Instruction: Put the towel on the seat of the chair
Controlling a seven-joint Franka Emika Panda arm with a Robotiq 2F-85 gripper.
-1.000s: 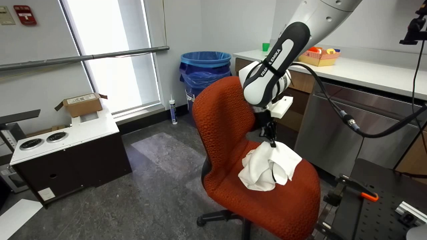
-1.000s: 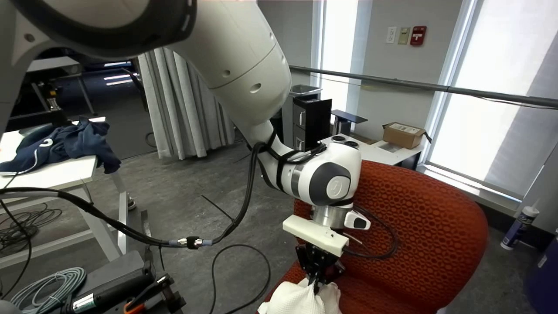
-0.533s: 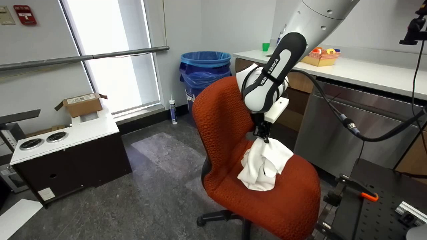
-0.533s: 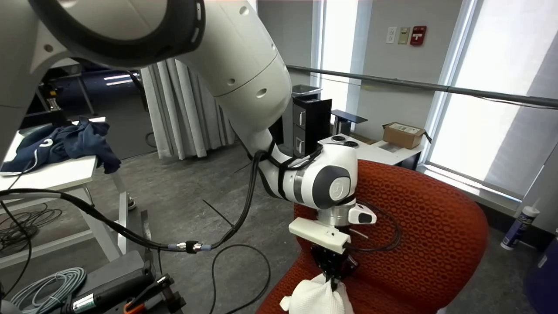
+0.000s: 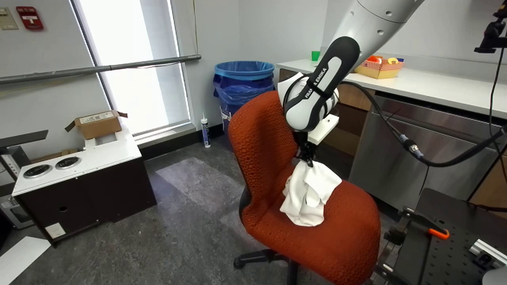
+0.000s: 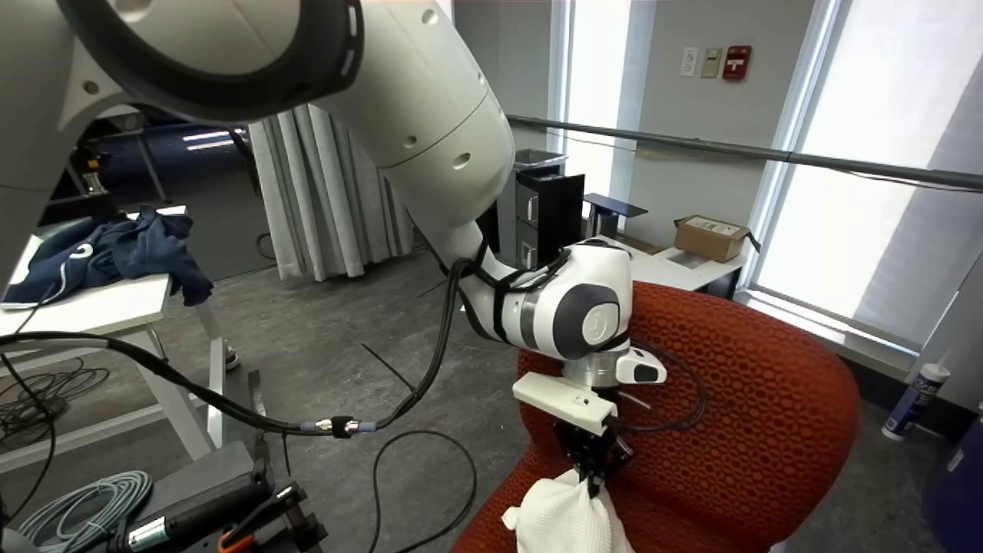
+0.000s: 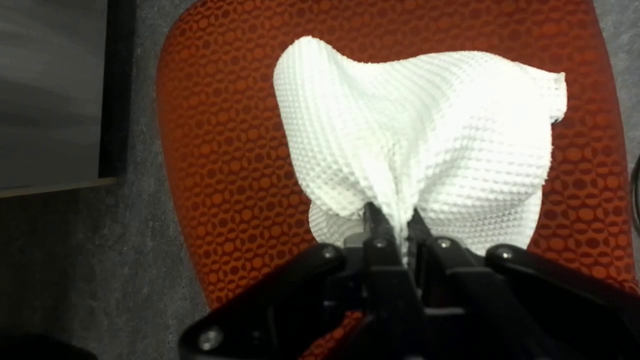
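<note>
Towel (image 7: 480, 125) and tool (image 7: 395, 216) meet right over the seat (image 7: 225, 145) of the red chair (image 6: 729, 407). The tool has its 2 fingers (image 7: 376, 222) pressed close, with just a thin fold of white cloth between them. That fold is pulled up into a peak, and the rest of the towel spreads out below it. In an exterior view, the low end of the towel rests on the seat, close to the backrest (image 5: 261, 150). In the wrist view, all of the towel that shows is inside the seat's edges, with red at both sides. The pinch is dark and a bit blurry there, so I can't tell just how much cloth is caught.

My guess is that the job is at its last big step, which is setting the towel down and letting go. It looks nearly done, but the letting go is not done yet. Next, the tool should open its 2 fingers wide and then go straight up. It needs to go slow, since a fold could stick and drag the towel off its spot.
</note>
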